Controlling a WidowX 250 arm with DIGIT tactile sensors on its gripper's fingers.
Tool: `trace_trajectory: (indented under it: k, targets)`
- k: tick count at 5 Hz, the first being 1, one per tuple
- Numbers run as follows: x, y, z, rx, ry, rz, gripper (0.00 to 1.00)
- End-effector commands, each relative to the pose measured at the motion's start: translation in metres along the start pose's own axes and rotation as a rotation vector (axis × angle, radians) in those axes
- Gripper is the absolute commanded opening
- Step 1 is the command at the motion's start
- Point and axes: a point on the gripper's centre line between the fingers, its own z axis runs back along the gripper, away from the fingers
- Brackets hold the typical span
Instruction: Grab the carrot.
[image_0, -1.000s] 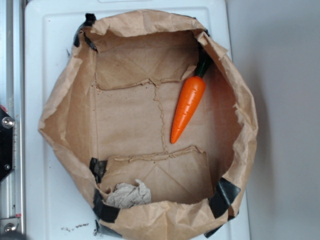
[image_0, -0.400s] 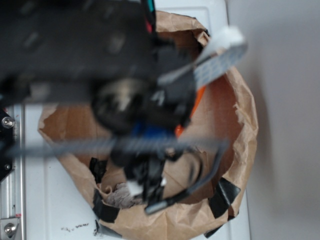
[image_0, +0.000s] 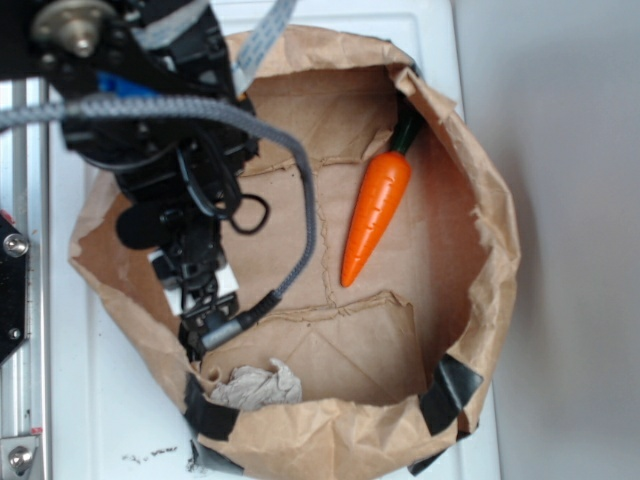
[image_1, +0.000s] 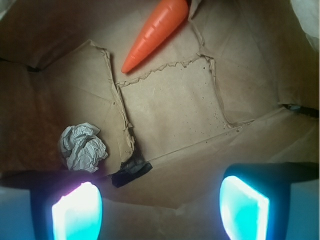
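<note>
The orange carrot (image_0: 375, 215) lies on the floor of the brown paper bag (image_0: 490, 230), toward its right side, green stem at the top and tip pointing down-left. My gripper (image_0: 197, 275) hangs over the bag's left side, well to the left of the carrot and not touching it. In the wrist view the carrot (image_1: 155, 30) shows at the top edge, far from the gripper (image_1: 160, 202). Its two pale blue-lit fingers (image_1: 77, 212) stand wide apart with only bag paper between them, so it is open.
A crumpled grey paper ball (image_0: 256, 388) lies in the bag's lower left corner, also seen as the paper ball (image_1: 82, 147) in the wrist view. Black tape patches (image_0: 450, 390) hold the bag's rim. The bag sits on a white tray (image_0: 70, 380); a metal rail (image_0: 20, 300) runs on the left.
The arm came into view, swept blurred across the bag's middle, and now stands over the bag's upper left. The carrot has not moved.
</note>
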Motion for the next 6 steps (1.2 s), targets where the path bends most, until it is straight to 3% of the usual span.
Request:
trace_trajectory:
  k: [1,3,5,6]
  targets:
    - [0.005,0.002,0.006,-0.001,-0.025,0.004,1.0]
    - [0.015,-0.005,-0.014,0.026,-0.051,0.04,1.0]
    - [0.034,-0.032,-0.041,0.063,-0.075,0.073,1.0]
    - [0.046,-0.03,-0.051,0.063,-0.097,0.125,1.0]
